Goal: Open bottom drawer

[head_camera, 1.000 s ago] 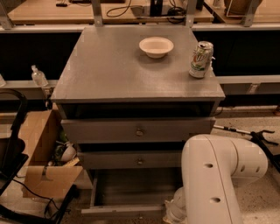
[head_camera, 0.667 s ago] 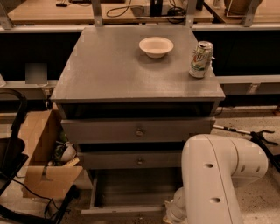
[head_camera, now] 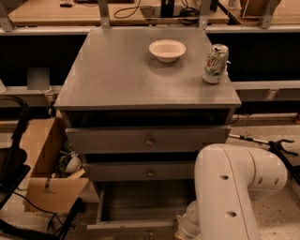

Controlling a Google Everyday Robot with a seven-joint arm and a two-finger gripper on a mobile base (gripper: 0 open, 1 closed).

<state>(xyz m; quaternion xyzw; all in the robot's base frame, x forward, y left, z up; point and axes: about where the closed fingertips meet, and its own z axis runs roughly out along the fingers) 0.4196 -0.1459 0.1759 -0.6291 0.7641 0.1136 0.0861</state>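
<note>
A grey wooden cabinet with a flat square top (head_camera: 117,79) fills the middle of the frame, and three drawers are stacked in its front. On the top, toward the upper centre, sits a shallow cream bowl (head_camera: 167,49). A green and white drink can (head_camera: 215,63) stands upright near the right edge, well apart from the bowl. Below a dark gap under the top lies the wide top drawer front (head_camera: 112,139) with a small round metal knob (head_camera: 149,140), and beneath it the middle drawer front (head_camera: 117,172), which carries a knob of its own. The bottom drawer (head_camera: 140,206) is at the lower centre of the frame, pulled out toward the camera so that its bare grey inside is exposed. Its front panel runs along the bottom edge of the frame, and its knob can faintly be seen. A bulky white robot arm (head_camera: 234,187) fills the lower right, and its narrower wrist end drops toward the bottom edge just beside the right end of that drawer's front. The gripper lies below the frame or behind the arm, so its state cannot be told. An open brown cardboard box (head_camera: 47,187) holding odds and ends stands on the speckled floor at the lower left, beside the cabinet. A light wooden bench with black cables (head_camera: 136,9) runs across the upper edge.
</note>
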